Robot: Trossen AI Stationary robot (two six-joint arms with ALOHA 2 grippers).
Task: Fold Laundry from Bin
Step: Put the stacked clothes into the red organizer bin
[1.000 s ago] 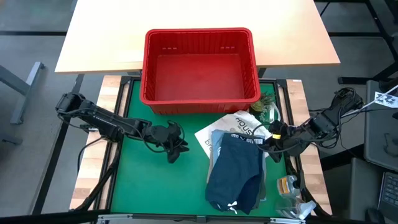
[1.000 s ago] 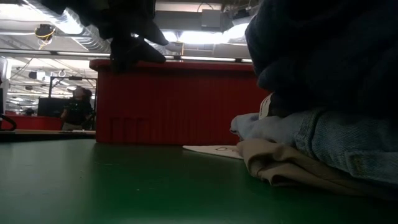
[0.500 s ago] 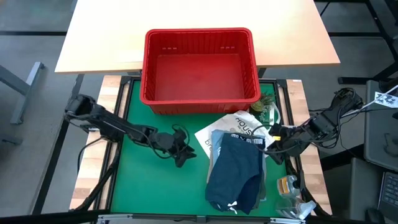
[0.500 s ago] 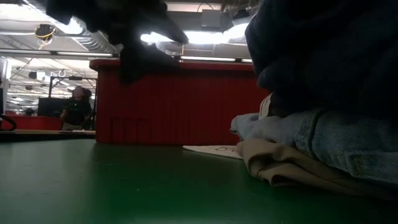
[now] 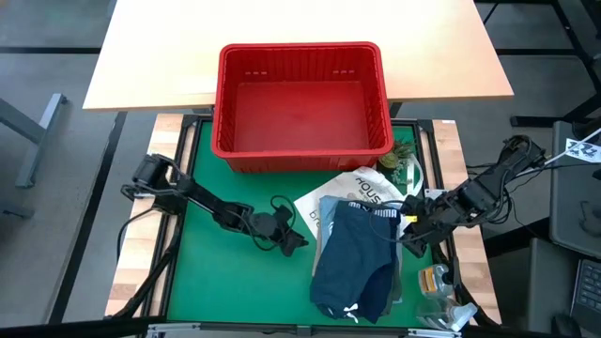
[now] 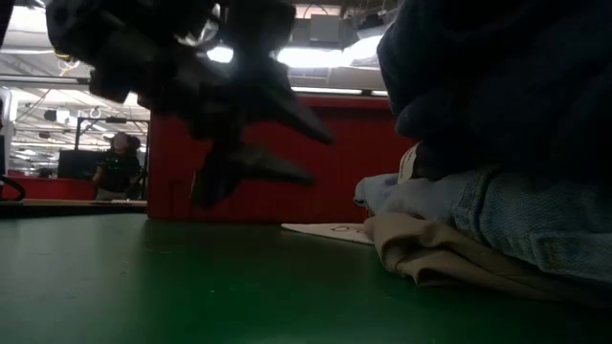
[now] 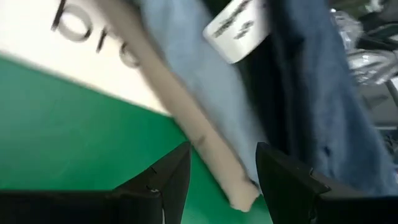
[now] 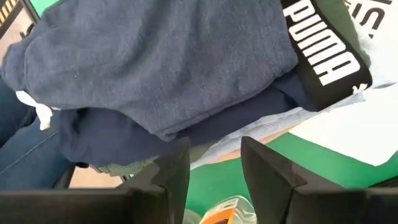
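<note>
Surface: green mat [image 5: 216, 272], warehouse ceiling lights glowing behind.
Bin: red slotted bin [image 5: 300, 99] sitting empty.
Laundry: soft stack [image 5: 362, 253] lying folded right of centre, navy shorts topmost.
Left gripper [image 5: 299, 240]: having crossed toward the stack, fingers parted, holding nothing.
Right gripper [image 5: 410, 231]: waiting at the stack's edge, fingers apart, empty.
Meaning: likely squaring the pile.

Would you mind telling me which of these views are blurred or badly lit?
Low view: left gripper is a smeared, backlit silhouette against bright ceiling lights. Left wrist view: laundry streaked with blur. High view: evenly lit, red bin crisp. Right wrist view: sharp.
</note>
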